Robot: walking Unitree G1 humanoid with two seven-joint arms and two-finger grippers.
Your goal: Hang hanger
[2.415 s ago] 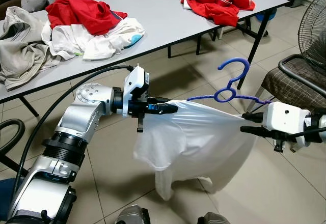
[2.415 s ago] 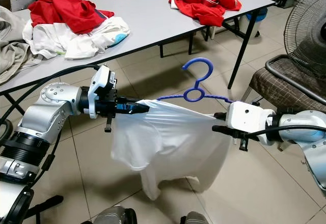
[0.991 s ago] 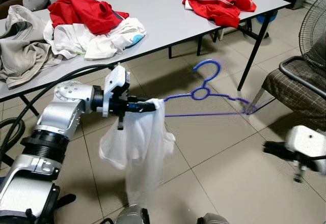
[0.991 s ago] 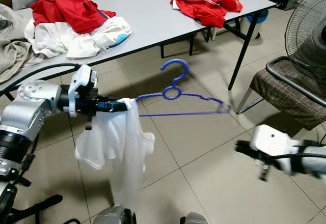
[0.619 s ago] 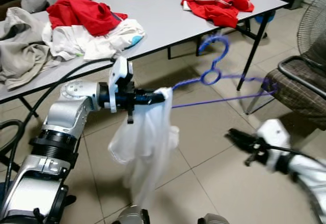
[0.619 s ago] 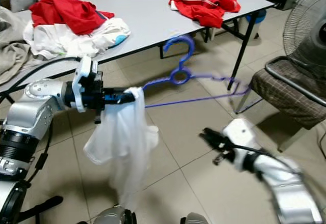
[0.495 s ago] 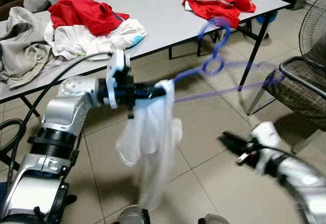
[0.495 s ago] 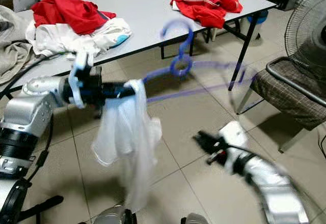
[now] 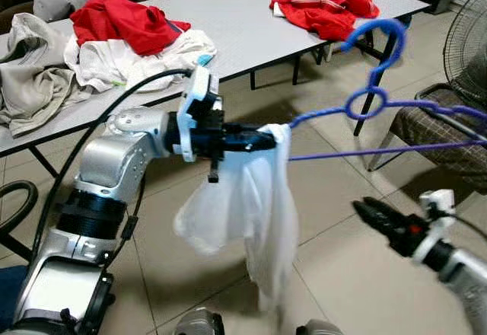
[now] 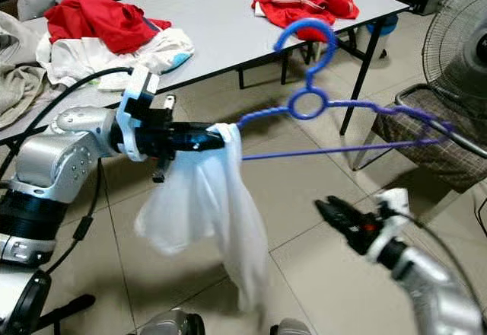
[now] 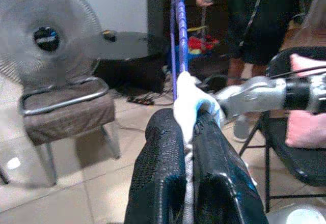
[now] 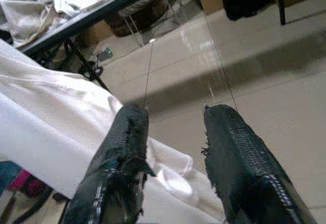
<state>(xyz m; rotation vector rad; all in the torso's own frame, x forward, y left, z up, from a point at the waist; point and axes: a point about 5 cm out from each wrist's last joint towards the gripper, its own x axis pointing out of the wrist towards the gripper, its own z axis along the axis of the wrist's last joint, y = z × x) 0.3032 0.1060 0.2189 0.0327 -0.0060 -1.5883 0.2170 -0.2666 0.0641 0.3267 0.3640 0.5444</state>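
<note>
Fabric of a white shirt [image 9: 255, 213] is pinched between the closed fingers of the left gripper [image 9: 265, 138], together with one end of a blue hanger [image 9: 373, 106]. From those fingertips the hanger's arms and bar are carried outward and away, well above the floor, with the hook [image 9: 378, 38] raised above the ring at the neck. The far end of the hanger is cut off at the edge of the left eye view and is seen near a chair [image 10: 426, 133] in the right eye view. In the left wrist view, a white fold of the shirt [image 11: 189, 99] is seen bulging out past the fingertips [image 11: 162, 147], and the blue wire is seen running straight on from them.

Below and beyond the hanger bar, the right gripper [image 9: 364, 212] is held with its fingers parted and nothing between them; in the right wrist view a clear gap is seen between the fingers [image 12: 127, 132], with the shirt just beside them. The hanger is well apart from these jaws.

Open tiled floor [image 9: 335, 266] lies beneath both grippers. A grey table [image 9: 228, 15] with heaped red clothes [image 9: 326, 0] stands behind the left gripper, and a standing fan [image 10: 456, 38] is partly cropped. The right arm is blurred. A person's legs [image 11: 254, 25] are dimly made out in the left wrist view.
</note>
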